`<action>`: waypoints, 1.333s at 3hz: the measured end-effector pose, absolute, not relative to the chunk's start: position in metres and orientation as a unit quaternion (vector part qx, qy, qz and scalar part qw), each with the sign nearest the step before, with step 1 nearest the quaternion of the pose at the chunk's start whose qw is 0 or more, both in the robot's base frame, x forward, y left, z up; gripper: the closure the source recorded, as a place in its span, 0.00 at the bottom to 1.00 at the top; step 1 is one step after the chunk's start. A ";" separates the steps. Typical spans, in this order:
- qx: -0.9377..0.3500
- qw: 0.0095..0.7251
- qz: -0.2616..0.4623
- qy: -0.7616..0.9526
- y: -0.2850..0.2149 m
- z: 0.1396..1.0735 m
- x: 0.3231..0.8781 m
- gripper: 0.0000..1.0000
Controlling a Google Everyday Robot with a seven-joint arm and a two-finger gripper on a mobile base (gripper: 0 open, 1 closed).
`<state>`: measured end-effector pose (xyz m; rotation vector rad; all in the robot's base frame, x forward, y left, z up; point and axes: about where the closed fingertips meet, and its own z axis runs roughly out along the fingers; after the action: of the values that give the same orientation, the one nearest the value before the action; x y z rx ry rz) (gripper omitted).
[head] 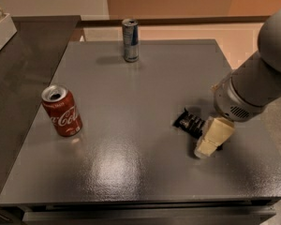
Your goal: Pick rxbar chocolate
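Arm: the pale grey, rounded robot arm (267,64) extends from the upper right over the right edge of the dark grey tabletop (131,125).
Wrist: the grey cylindrical wrist (236,102) is angled down and to the left.
Tool: the cream-coloured tool (203,149) points down at the tabletop, near the right edge and closer to the near right corner.

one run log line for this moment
gripper: down at right end of rxbar chocolate | bar: flat on table | red cola can: upright left | slim can: upright rear
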<state>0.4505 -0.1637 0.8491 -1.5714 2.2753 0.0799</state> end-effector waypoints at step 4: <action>-0.550 0.167 0.058 0.816 -0.160 0.826 0.449 0.41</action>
<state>0.4494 -0.1603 0.8263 -1.5653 2.3231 0.1653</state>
